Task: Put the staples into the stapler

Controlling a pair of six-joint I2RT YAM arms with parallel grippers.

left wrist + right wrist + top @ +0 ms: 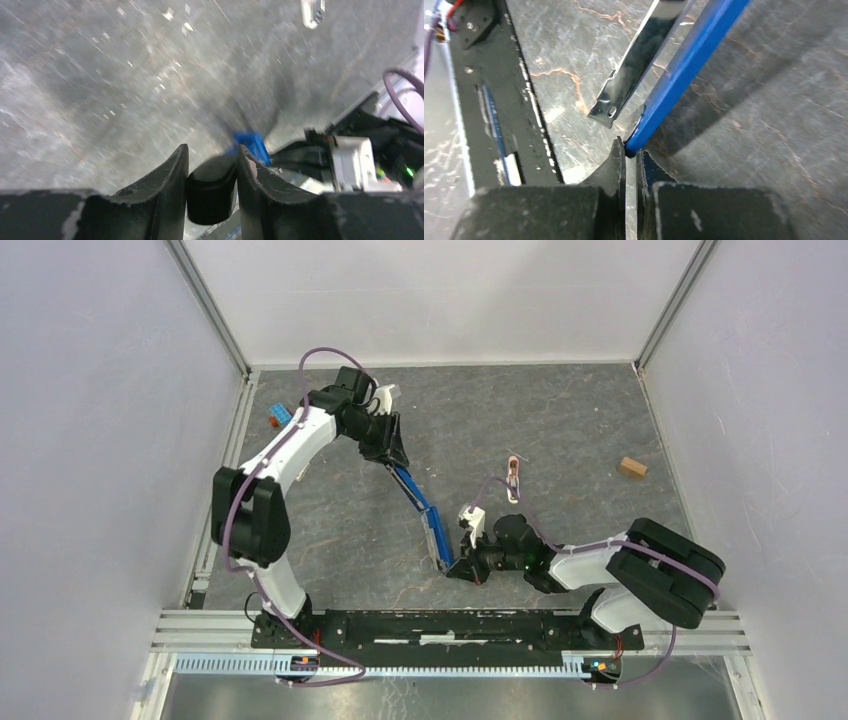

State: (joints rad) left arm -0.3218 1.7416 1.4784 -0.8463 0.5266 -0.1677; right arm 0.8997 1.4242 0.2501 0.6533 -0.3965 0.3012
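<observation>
At the black end of the stapler (425, 512), mid-table, my left gripper (212, 162) is clamping it. My right gripper (629, 150) is pinching the blue arm's tip, beside the splayed metal rail. Bare table (580, 410) is lying along both sides of the stapler, the pink-and-white piece (513, 478) resting well apart.

I saw the stapler (415, 495), blue and slim, swung open at frame centre, its shiny magazine (634, 70) splayed apart.

top: overhead, looking down, far | wrists: low, close-up | shared: stapler (425, 512)
</observation>
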